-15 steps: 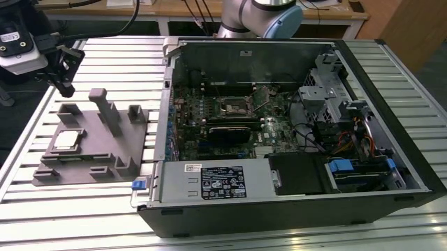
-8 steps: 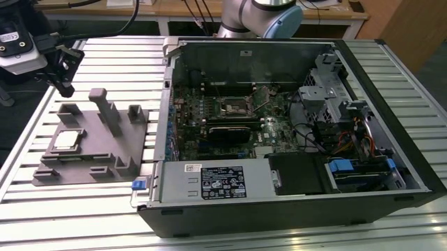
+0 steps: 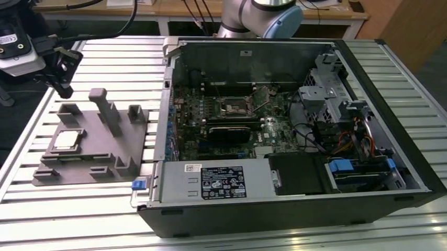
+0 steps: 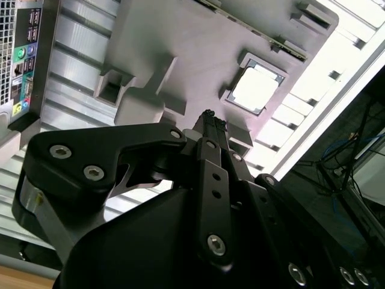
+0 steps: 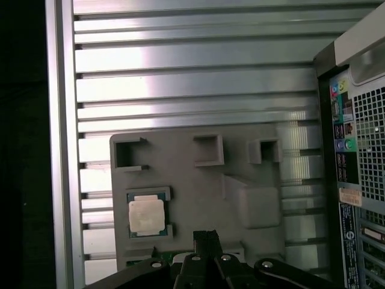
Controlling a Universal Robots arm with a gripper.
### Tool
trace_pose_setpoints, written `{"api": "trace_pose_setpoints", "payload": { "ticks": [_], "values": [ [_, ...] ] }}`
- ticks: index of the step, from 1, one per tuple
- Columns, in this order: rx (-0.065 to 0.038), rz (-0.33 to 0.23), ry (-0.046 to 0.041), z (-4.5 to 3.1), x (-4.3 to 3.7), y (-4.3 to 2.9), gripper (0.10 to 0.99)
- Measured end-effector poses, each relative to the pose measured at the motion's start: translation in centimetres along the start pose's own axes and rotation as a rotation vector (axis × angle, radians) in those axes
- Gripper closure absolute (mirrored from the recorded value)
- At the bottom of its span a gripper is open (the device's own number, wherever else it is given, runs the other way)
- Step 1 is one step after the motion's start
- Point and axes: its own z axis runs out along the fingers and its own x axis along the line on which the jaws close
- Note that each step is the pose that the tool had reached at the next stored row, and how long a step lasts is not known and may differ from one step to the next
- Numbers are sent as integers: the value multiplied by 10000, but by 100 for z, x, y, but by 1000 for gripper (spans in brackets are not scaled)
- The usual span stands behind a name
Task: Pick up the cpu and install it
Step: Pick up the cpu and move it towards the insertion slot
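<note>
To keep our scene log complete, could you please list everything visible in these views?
Small flat square cpu with a silvery metal top: one, silver, seated in a recess of the fixture.
Plastic fixture with upright blocks: one, grey, on the table, to the exterior view's left of the case.
Open computer case: one, black, lying on the table with its motherboard exposed.
Black-framed square socket: one, black, on the motherboard.
Metal power supply box: one, silver with a black label, at the case's near edge.
Slotted aluminium table: one, silver, under everything.
Robot arm: one, grey and blue, beyond the case.
Gripper: one, black, shut and empty, above the fixture near the cpu.
</note>
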Motion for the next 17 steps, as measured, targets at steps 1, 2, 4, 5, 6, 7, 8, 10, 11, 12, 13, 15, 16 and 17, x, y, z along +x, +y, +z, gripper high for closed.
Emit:
{"api": "trace_pose_setpoints", "payload": {
  "ticks": [1,2,4,5,6,7,8,10,11,12,13,15,16,17],
  "values": [
    [1,1,1,9,7,-1,980],
    [1,1,1,19,15,-2,980],
    [0,0,0,42,31,-4,980],
    [-1,1,0,55,40,-5,980],
    [-1,0,-1,68,48,-7,980],
    [-1,0,-1,83,58,-8,980],
    [-1,0,-1,96,65,-10,980],
    [0,-1,0,121,82,-13,980],
    [0,0,0,133,90,-16,980],
    [0,0,0,145,100,-18,980],
    [0,0,0,158,111,-21,980],
    [-1,0,-1,183,134,-26,980],
    [-1,0,-1,194,145,-29,980],
    [0,0,0,205,156,-32,980]
  ]
}}
